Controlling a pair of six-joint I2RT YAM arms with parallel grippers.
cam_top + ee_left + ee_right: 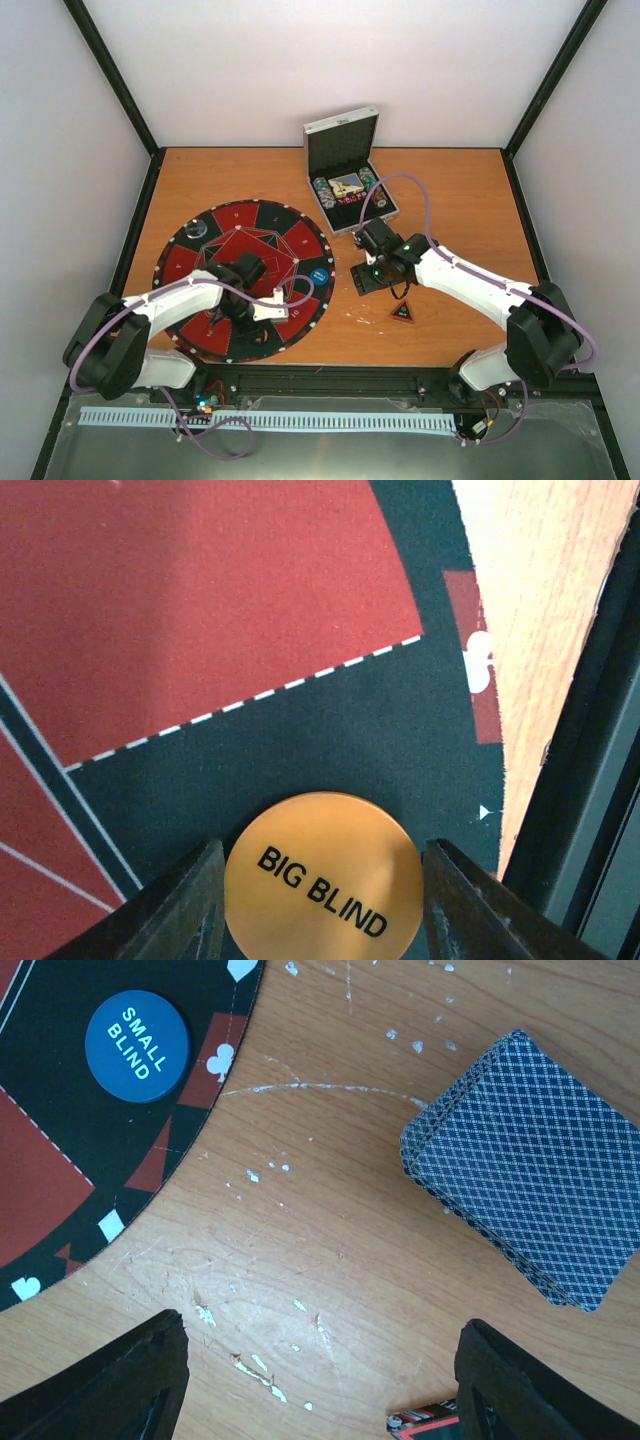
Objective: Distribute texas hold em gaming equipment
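Note:
A yellow disc [322, 880] printed BIG BLIND sits between the fingers of my left gripper [322, 910], which is shut on it just above the black border of the round red-and-black mat [200, 600], close to the mat's near edge. My left gripper [268, 308] shows over the mat's near right part in the top view. My right gripper [320, 1380] is open over bare wood with nothing in it. A deck of blue-backed cards [525, 1170] lies ahead of it to the right. A blue SMALL BLIND disc [137, 1033] rests on the mat's edge. A corner of the black-red triangle marker [425, 1423] shows by the right finger.
The open silver case [340, 135] stands at the back with poker chips [324, 192] inside. A clear disc [197, 230] lies on the mat's far left. The triangle marker [402, 313] lies on the wood below my right arm. A black rail [590, 780] borders the table's near edge.

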